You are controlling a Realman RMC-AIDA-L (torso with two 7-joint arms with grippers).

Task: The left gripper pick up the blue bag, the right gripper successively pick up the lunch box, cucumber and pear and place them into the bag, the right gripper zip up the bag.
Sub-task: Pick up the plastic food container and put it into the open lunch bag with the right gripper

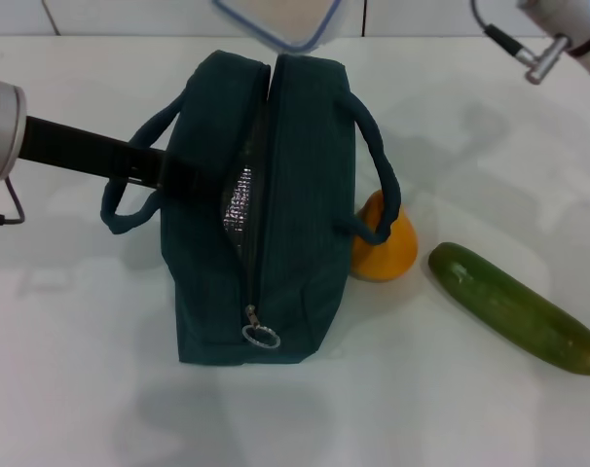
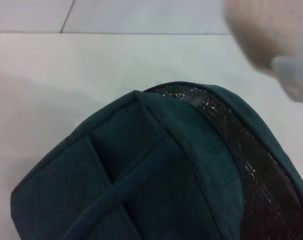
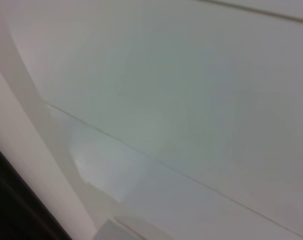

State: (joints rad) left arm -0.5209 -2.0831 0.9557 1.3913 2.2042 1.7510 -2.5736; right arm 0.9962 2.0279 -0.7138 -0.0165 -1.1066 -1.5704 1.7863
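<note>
The blue bag (image 1: 261, 214) stands mid-table with its zipper partly undone, showing silver lining (image 2: 251, 150). My left gripper (image 1: 193, 180) reaches in from the left beside the near handle and is shut on the bag's left rim, where the opening bulges. The lunch box (image 1: 276, 21), clear with a blue rim, hangs tilted in the air over the bag's far end; it shows as a pale blur (image 2: 271, 35) in the left wrist view. Only part of my right arm (image 1: 558, 39) shows, its fingers out of view. The pear (image 1: 383, 245) touches the bag's right side, under the handle. The cucumber (image 1: 514, 306) lies further right.
The white table (image 1: 71, 370) runs to a far edge against a pale wall. The bag's zipper pull ring (image 1: 261, 337) lies at its near end. A cable (image 1: 504, 39) hangs from the right arm.
</note>
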